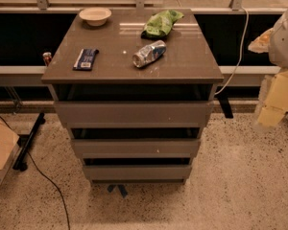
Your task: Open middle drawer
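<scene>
Well left of the right-edge fingers (277,102), their spread indiscernible: the middle drawer (134,148), untouched.

No text, brand or number can be read anywhere: the dark packet (86,59) with its pale label patch, the crushed can (149,53), the green bag (161,23) and the gripper (274,104) at the right edge show no legible lettering.

the table (182,68) top is glossy grey-brown, the middle drawer (134,147) matching, with a pale speck. cream bowl (95,16), green bag (162,23), silver-and-blue can (149,53), dark blue wrapper (86,59), speckled beige floor (240,186). at the right edge, the tool (274,102) is pale yellow below a white arm (285,32).
</scene>
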Available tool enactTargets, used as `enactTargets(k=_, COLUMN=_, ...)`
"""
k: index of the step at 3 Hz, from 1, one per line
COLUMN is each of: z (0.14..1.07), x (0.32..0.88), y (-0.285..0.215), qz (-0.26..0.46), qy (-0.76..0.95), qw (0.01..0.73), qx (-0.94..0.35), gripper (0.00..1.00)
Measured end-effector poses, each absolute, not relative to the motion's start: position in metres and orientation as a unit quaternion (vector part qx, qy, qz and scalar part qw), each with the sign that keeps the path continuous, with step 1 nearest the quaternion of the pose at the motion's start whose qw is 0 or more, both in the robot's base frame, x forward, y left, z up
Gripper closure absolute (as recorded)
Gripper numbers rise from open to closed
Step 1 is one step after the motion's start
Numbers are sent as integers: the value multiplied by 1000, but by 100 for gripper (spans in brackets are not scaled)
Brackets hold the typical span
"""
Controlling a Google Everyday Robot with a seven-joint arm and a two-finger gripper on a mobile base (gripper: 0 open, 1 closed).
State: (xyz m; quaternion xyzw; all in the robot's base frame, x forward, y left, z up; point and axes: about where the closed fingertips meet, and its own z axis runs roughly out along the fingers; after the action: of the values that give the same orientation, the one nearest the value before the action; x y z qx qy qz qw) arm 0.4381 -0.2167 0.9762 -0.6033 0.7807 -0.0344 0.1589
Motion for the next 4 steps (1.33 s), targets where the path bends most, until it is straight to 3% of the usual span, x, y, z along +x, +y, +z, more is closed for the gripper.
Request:
enactTargets(k=2, z=966, x=442, y=-208, qz=-31, qy=776, qw=181, qx=-603, gripper=0)
enactTargets(k=4, z=897, x=461, y=-190, qz=-31, qy=773, qw=219, qx=-594, gripper=0)
